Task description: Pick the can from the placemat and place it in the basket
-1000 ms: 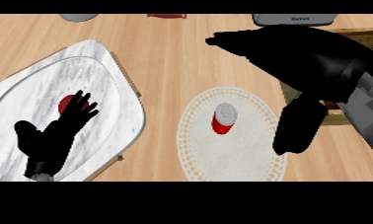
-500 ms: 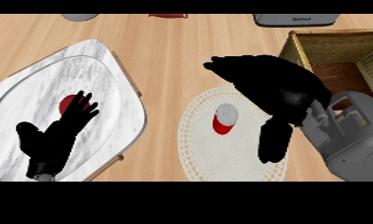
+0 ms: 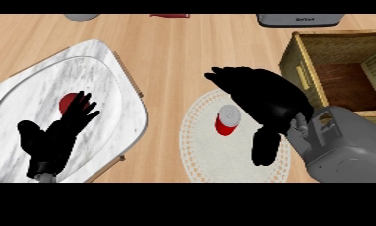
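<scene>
A red can [image 3: 227, 120] with a silver top stands upright on the round white placemat [image 3: 213, 155]. My right hand [image 3: 264, 98] hovers just right of and above the can, open, fingers spread toward the left and thumb hanging down at the can's lower right; nothing is held. The wicker basket [image 3: 301, 65] sits at the right edge, its brown floor showing. My left hand [image 3: 58, 133] rests open, fingers up, over the marble tray at the lower left.
A marble tray [image 3: 110, 95] holding a white plate [image 3: 37, 95] fills the left side, with a red object [image 3: 70, 101] on the plate partly behind my left hand. A grey appliance [image 3: 297, 19] and small items line the far edge.
My right hand has drawn back toward me and lowered beside the can, uncovering the basket. The can and my left hand have not moved.
</scene>
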Motion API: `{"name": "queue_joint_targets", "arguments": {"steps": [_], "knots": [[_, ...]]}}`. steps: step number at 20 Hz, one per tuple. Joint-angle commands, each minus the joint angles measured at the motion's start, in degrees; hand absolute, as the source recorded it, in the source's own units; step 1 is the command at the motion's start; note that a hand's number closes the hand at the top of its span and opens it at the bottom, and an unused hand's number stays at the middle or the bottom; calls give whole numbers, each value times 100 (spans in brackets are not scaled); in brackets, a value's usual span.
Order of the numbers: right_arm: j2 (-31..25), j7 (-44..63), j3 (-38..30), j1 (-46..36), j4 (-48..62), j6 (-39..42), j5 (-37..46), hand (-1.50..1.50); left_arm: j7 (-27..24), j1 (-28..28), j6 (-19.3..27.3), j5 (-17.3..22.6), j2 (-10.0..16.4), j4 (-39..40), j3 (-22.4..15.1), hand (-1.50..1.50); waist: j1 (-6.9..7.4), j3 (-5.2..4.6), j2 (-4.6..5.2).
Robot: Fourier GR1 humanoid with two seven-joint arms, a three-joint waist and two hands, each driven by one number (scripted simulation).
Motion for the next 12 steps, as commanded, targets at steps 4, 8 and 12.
{"name": "queue_joint_targets", "arguments": {"steps": [4, 8, 12], "knots": [[80, -515, 42, 312, 308, -225, 594, -150, 190, 511, -193, -29, 11, 796, -132, 0, 55, -116, 104], [404, -427, 197, 412, 436, -381, 808, -150, 395, 372, -82, -67, -4, 784, -128, 0, 40, -115, 101], [580, -834, 342, 491, 898, -435, 1101, -150, 626, 211, 2, -158, 19, 643, -175, 0, 106, -111, 128]]}}
